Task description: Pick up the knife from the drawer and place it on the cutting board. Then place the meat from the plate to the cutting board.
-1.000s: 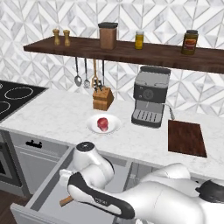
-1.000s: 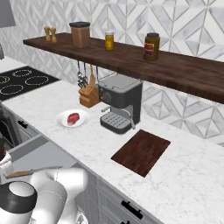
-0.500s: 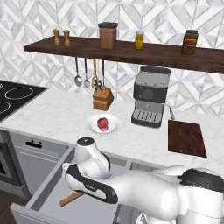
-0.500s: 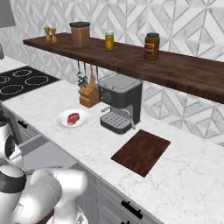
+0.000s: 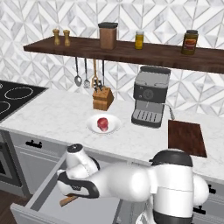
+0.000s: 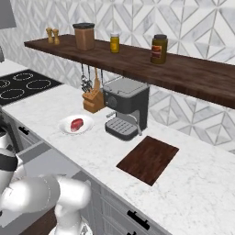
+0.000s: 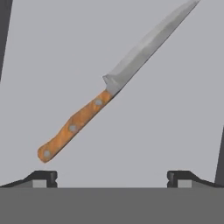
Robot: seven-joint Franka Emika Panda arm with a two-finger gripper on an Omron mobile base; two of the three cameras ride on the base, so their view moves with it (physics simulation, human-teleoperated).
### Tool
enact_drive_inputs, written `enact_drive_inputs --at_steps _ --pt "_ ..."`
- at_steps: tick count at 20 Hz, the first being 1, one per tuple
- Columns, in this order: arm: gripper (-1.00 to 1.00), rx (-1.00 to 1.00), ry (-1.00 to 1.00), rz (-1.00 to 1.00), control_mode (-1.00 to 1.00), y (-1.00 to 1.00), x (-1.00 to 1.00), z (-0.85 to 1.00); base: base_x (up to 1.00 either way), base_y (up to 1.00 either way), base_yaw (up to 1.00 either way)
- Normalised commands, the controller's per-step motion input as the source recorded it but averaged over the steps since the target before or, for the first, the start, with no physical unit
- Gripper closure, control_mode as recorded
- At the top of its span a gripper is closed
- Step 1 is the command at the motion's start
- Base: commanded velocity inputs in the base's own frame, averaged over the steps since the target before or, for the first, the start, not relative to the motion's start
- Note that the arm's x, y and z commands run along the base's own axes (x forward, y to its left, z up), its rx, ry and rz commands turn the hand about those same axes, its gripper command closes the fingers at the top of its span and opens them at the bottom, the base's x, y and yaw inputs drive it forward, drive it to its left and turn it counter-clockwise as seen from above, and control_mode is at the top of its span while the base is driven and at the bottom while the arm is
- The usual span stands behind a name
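- The knife point(image 7: 111, 85) lies flat on the plain grey floor of the drawer point(image 5: 48, 199). In the hand view it runs on a slant, its brown handle toward the lower left and its pale blade toward the upper right.
- In the left base view a bit of the brown handle point(image 5: 68, 201) pokes out from under the arm, low in the open drawer.
- The gripper point(image 7: 111, 176) hangs just above the knife with its jaws spread wide and nothing between them. The two dark fingertips point(image 7: 43, 176) stand well apart, and the one on the left of the hand view is near the butt of the handle without touching it.
- Against the earlier left base pictures, the arm has shifted to the left over the drawer, and its white bulk covers no more of the drawer's inside than before; the jaws were as wide then as now.
- The knife handle sits at the same spot in the drawer as before.
- The meat point(image 5: 103, 123) rests on the white plate point(image 5: 92, 127) on the counter, unchanged from the earlier frames.
- The cutting board point(image 5: 187, 137) lies bare on the counter to the right of the coffee machine point(image 5: 150, 96), well apart from the plate, as it did before.
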Motion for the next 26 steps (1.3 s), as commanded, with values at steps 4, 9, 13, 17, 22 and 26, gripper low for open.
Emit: enact_drive_inputs --at_steps 4,9,13,17,22,26 --pt "-1.0 0.0 -0.01 0.0 -1.0 0.01 0.0 -0.34 0.0 0.0 0.0" --pt "-1.0 0.0 -0.01 0.0 -1.0 0.0 0.0 -0.34 0.0 0.0 0.0" --pt "-1.0 0.0 -0.02 0.0 -1.0 0.0 0.09 -0.23 0.0 0.0 0.0" --pt "-1.0 0.0 -0.05 0.0 -1.0 0.0 0.14 -0.2 0.0 0.0 0.0" --pt "-1.0 0.0 -0.07 0.0 -1.0 0.09 0.15 -0.36 0.0 0.0 0.0" --pt "-1.0 0.0 -0.1 0.0 -1.0 0.12 0.3 -0.42 0.0 0.0 0.0"
